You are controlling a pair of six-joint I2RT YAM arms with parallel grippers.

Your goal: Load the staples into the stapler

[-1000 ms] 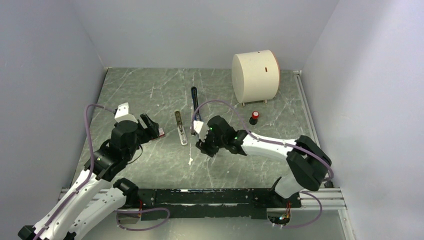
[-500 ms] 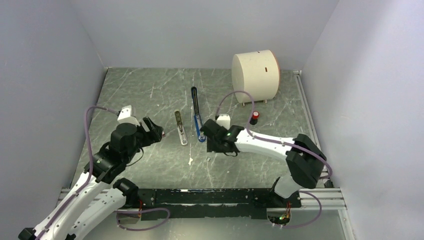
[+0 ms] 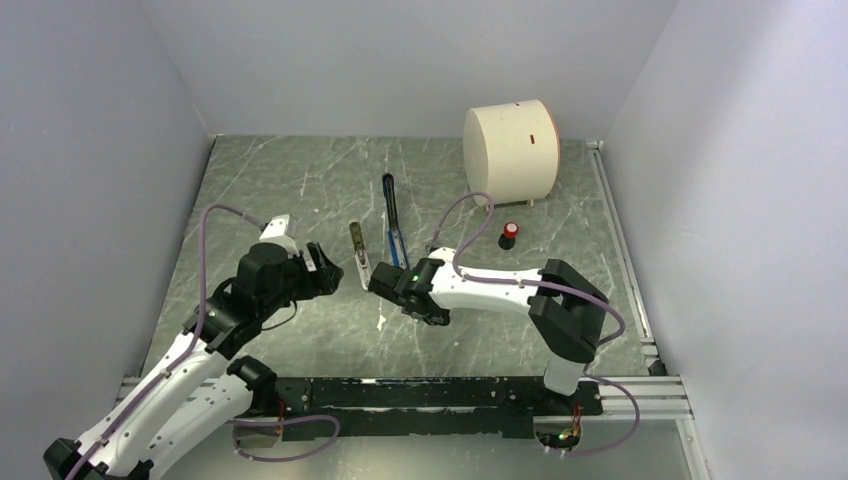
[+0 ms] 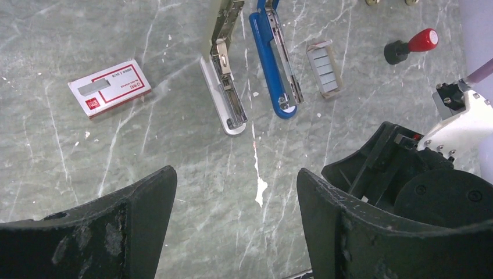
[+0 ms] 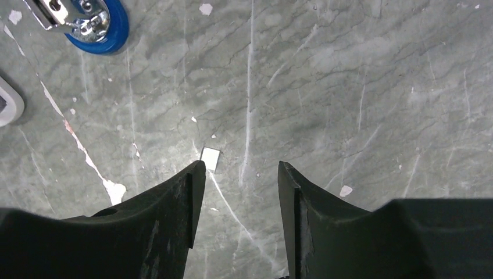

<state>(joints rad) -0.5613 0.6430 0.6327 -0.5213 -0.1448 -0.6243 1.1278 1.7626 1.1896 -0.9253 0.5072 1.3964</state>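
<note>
Looks like you're at the grab-the-staples step. The stapler [image 4: 273, 64] lies opened out, with the staple strip [image 4: 324, 68] just beside it. Your left gripper [image 4: 235, 180] and right gripper [image 5: 241, 168] are both spread and empty. Next you'll need a careful pinch on that strip.

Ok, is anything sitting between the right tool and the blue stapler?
Nothing visible blocks it. In the right wrist view only bare table and one small piece of staple strip by a fingertip lie between the open right tool and the stapler. The grey piece lies off to the side.
</note>
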